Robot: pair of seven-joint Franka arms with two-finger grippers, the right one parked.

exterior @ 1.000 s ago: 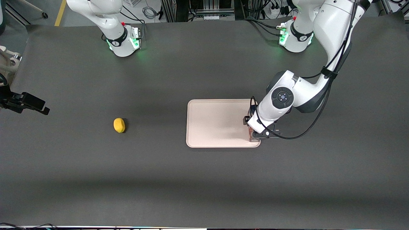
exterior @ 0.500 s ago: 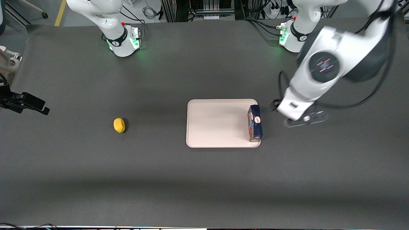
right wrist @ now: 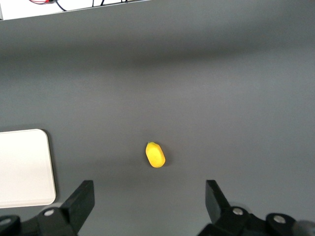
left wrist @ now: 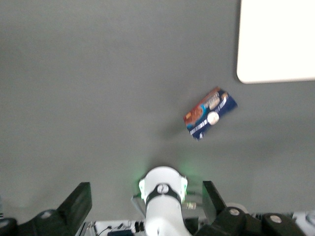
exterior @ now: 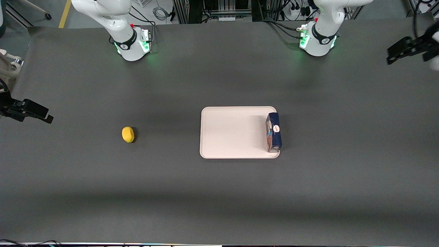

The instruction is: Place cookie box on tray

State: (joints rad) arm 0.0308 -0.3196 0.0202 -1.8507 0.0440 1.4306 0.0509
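The cookie box [exterior: 274, 132], dark navy with a round white-and-red logo, rests on the pale pinkish-cream tray [exterior: 233, 132], along the tray's edge toward the working arm's end. In the left wrist view the box [left wrist: 210, 114] shows beside a corner of the tray [left wrist: 275, 44]. My left gripper [exterior: 391, 56] is raised high at the working arm's end of the table, far from the box. It is open and empty; in the wrist view its fingers [left wrist: 75, 204] stand wide apart.
A small yellow lemon-like object [exterior: 128, 134] lies on the dark mat toward the parked arm's end, also in the right wrist view [right wrist: 155, 155]. The two arm bases [exterior: 134, 43] [exterior: 319, 41] stand farthest from the front camera.
My gripper let go of the cookie box on the tray, then rose and swung away toward the working arm's end of the table. The box stays put.
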